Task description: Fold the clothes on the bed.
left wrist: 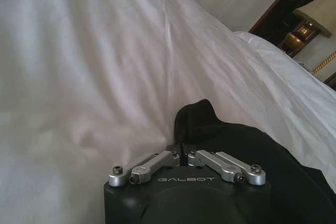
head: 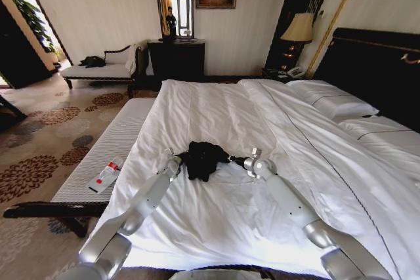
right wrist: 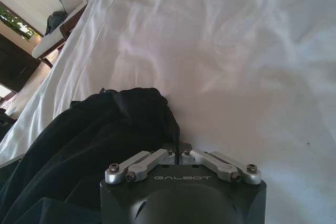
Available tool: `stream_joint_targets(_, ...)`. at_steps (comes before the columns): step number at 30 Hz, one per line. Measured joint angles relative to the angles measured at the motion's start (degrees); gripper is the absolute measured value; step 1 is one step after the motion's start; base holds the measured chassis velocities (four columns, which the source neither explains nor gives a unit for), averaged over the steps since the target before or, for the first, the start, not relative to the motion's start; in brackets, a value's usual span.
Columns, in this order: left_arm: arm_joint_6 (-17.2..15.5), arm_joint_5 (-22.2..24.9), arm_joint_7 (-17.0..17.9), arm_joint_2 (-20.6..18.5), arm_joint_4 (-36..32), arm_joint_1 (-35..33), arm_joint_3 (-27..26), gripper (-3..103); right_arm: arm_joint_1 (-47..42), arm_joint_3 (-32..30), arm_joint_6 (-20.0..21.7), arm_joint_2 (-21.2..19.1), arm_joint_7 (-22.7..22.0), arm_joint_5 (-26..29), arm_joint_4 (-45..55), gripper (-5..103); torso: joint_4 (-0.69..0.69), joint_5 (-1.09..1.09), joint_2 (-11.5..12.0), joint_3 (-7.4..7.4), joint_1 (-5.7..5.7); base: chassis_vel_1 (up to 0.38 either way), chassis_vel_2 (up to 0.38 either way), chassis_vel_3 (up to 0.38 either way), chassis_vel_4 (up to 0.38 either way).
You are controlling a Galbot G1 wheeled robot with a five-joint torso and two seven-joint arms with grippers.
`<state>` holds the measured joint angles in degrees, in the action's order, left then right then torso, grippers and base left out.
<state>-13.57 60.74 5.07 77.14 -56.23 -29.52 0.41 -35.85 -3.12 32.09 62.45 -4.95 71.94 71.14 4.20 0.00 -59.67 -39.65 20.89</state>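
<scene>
Head view: both pincers [head: 178, 159] [head: 240, 160] clamp crumpled T-shirt [head: 203, 157].

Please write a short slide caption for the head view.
Both pincers, left and right, grip a bunched black T-shirt on the white bed.

T-shirt [head: 202, 157]: plain black, no pattern discernible. Bed [head: 216, 221]: white duvet, white pillows [head: 333, 100] at 2 o'clock, dark headboard [head: 374, 63]. Bench [head: 108, 155] at 9 o'clock of the T-shirt: pale, fine stripes, dark wooden legs. Carpet [head: 39, 142]: beige, brown floral medallions. Left gripper [left wrist: 181, 157] and right gripper [right wrist: 178, 154]: silver linkages on black housing. Arms: silver-grey. Lamp shade [head: 298, 28] at 1 o'clock: cream.
</scene>
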Motion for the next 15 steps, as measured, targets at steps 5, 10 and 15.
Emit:
stream_joint_targets(5, 0.0, 0.09, 0.79, -1.24, -1.85, -0.36, -0.02, 2, -0.11, -0.26, -0.12, -0.07, -0.08, 0.09, 0.91, 1, -0.01, 0.0, 0.0, 0.0, 0.0, 0.0, 0.0, 0.0, 0.0)
stream_joint_targets(10, -0.01, 0.1, 1.93, -3.19, -5.65, -0.9, -0.06, 2, -0.38, -0.75, -0.6, -1.12, -0.6, 0.36, 3.47, 1, -0.01, 0.0, 0.0, 0.0, 0.0, 0.0, 0.0, 0.0, 0.0)
stream_joint_targets(15, -1.02, 1.86, 4.95, -7.91, -15.72, -0.49, 0.09, 2, -0.3, -1.75, -2.09, -4.89, -2.4, 1.58, 10.65, 1, -0.01, 0.0, 0.0, 0.0, -0.01, 0.0, 0.0, 0.0, 0.0)
